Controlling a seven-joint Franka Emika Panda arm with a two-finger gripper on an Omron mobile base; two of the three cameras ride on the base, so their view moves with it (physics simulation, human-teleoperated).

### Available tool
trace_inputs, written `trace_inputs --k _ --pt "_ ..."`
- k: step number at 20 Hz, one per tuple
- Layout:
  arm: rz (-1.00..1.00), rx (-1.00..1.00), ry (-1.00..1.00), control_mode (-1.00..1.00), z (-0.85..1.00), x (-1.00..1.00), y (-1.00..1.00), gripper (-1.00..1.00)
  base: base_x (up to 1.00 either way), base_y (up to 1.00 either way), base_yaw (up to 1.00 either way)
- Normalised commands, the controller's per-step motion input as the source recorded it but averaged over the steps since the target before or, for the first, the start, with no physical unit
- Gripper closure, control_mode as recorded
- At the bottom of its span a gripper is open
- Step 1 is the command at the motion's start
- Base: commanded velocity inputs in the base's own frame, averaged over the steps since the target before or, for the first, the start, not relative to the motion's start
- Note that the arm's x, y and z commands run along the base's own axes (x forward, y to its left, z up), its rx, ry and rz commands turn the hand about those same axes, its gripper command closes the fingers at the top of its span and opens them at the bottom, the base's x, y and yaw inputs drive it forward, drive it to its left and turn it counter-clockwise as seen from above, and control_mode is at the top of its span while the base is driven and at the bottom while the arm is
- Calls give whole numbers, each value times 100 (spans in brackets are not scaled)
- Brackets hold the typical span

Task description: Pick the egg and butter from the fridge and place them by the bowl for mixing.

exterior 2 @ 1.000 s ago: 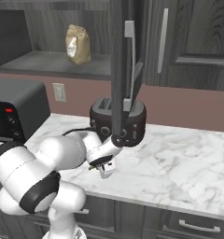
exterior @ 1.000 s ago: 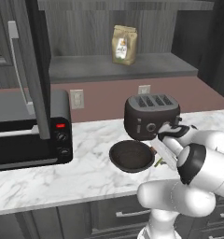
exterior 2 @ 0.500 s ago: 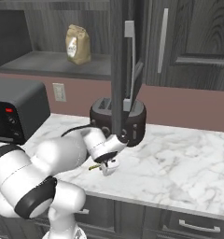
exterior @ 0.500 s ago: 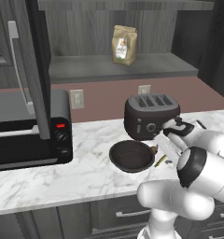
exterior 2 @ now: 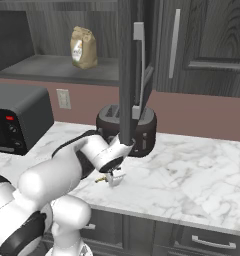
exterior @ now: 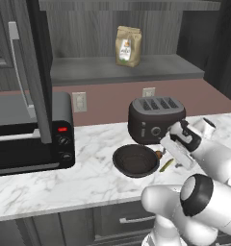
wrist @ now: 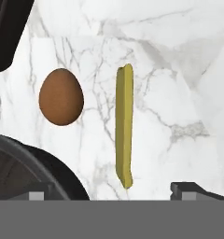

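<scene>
Right of centre in the left base view, the gripper [exterior: 171, 154] hangs with jaws apart over the thin yellow butter stick [wrist: 124, 125], lying free beside the small brown egg [wrist: 61, 96], both near the dark round bowl [exterior: 135, 160], ready for mixing.

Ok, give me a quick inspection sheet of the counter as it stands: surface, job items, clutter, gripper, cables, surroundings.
Surface: white marble counter, no spills seen.
Job's things: egg and butter lie on the counter side by side, apart, not touching; both sit beside the bowl, on its right in the left base view.
Clutter: toaster behind the bowl; black oven at the left.
Gripper: gripper open, jaws wide either side of the butter's near end, holding nothing.
Cables: nothing seen.
Surroundings: paper bag on the shelf above; wall outlets on the backsplash; an open door with a long handle in the foreground.
</scene>
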Motion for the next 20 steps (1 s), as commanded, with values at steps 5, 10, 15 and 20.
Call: trace_inputs --k 5,10,15,20 --pt "1 -19 0 -100 28 -26 23 -100 0 0 0" --pt "5 -18 0 -100 36 -29 25 -100 0 0 0" --pt "6 -20 0 -100 41 -31 24 -100 0 0 0" --pt "10 -13 0 -100 43 -35 15 -100 0 0 0"
